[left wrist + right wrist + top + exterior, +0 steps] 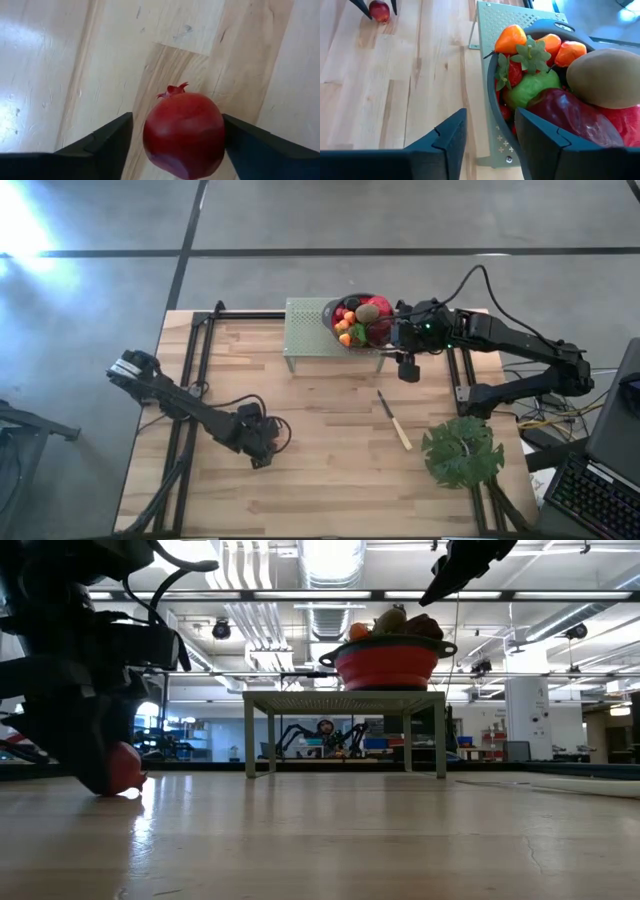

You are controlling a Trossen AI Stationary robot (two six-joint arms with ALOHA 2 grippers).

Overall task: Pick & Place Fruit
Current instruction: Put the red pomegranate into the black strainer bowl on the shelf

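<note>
A red pomegranate lies on the wooden table near its left side, crown pointing away from my wrist. My left gripper stands open around it, one finger on each side; in the high view the gripper hides the fruit. A red bowl with a dark rim holds strawberries, orange pieces, a green apple, a kiwi and a dark maroon fruit. The bowl stands on a pale green perforated stand at the far middle. My right gripper hangs open and empty above the bowl's right rim. My left gripper has one finger against the pomegranate's side. The other finger stands a narrow gap off the opposite side. The fingers come slanting down from above. The fruit rests on the table.
A slim pale-handled knife lies right of the table's middle. A big green leaf lies near the right front corner. Black rails run along both sides of the table. A keyboard sits off the right edge.
</note>
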